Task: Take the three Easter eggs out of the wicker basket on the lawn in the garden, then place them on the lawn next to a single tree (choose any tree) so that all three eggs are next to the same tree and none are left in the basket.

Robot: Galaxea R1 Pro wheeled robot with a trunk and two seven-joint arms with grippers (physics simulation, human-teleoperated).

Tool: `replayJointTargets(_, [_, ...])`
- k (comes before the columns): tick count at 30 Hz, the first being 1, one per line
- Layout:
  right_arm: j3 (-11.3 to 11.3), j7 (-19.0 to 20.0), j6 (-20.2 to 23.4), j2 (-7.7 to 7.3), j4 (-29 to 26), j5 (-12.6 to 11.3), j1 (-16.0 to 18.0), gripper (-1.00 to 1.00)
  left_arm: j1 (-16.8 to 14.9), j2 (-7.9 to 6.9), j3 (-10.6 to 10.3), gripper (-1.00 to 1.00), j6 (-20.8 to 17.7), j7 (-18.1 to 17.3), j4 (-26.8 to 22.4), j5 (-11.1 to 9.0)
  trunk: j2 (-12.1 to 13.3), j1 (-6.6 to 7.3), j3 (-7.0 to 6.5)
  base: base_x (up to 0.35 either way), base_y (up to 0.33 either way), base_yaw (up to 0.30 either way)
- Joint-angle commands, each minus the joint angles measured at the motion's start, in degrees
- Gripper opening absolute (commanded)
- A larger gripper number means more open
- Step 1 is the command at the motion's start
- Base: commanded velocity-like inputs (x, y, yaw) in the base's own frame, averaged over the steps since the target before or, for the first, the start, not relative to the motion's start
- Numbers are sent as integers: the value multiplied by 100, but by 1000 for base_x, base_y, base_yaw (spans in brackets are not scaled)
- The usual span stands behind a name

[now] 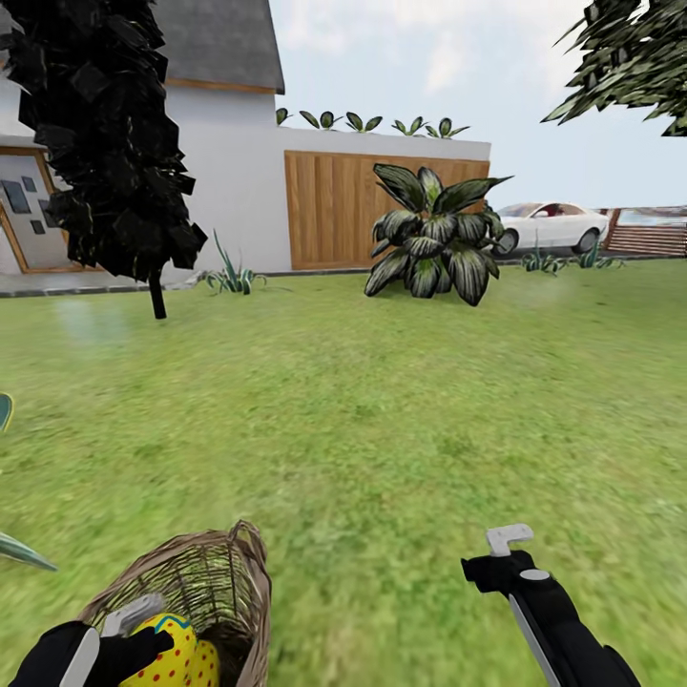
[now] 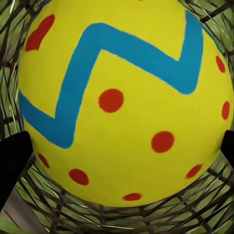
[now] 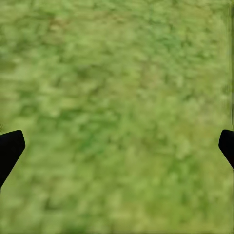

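The wicker basket [image 1: 196, 582] lies on the lawn [image 1: 382, 420] at the lower left of the head view. Inside it is a yellow Easter egg [image 1: 164, 647] with a blue-green zigzag and red dots, and a second yellow egg [image 1: 204, 664] peeks out beside it. My left gripper [image 1: 134, 634] reaches into the basket. In the left wrist view the egg [image 2: 122, 102] sits between the two black fingertips [image 2: 13, 161], which touch its sides, with wicker behind. My right gripper [image 1: 508, 546] hovers open over bare grass [image 3: 117, 112].
A dark columnar tree [image 1: 105, 143] stands at the far left before the white house [image 1: 229, 172]. A broad-leaved striped plant [image 1: 434, 239] grows ahead by the wooden fence panel [image 1: 334, 205]. A leafy crown [image 1: 630, 57] hangs at the top right. A white car [image 1: 553, 224] is parked beyond.
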State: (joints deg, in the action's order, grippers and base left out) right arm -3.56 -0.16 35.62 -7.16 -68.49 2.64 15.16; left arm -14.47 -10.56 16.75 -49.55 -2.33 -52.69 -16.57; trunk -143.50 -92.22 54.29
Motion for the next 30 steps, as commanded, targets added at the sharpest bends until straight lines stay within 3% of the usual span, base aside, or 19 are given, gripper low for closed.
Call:
replayJointTargets(1, [-14, -2, 33, -5, -7, 26, 3, 100, -3, 2, 13, -100, -28, -23, -5, 16, -1, 4, -17, 0, 0, 0])
replayJointTargets(21, [-70, -2, 34, 3, 107, 27, 1, 100, -3, -7, 3, -100, -46, -30, -13, 13, 30, 57, -460, -55, 0, 0])
replayJointTargets(30, [-73, -2, 33, 19, 134, 30, 0, 100, -3, -15, 4, -100, -46, -34, -29, 6, 391, 255, -621, 0, 0, 0])
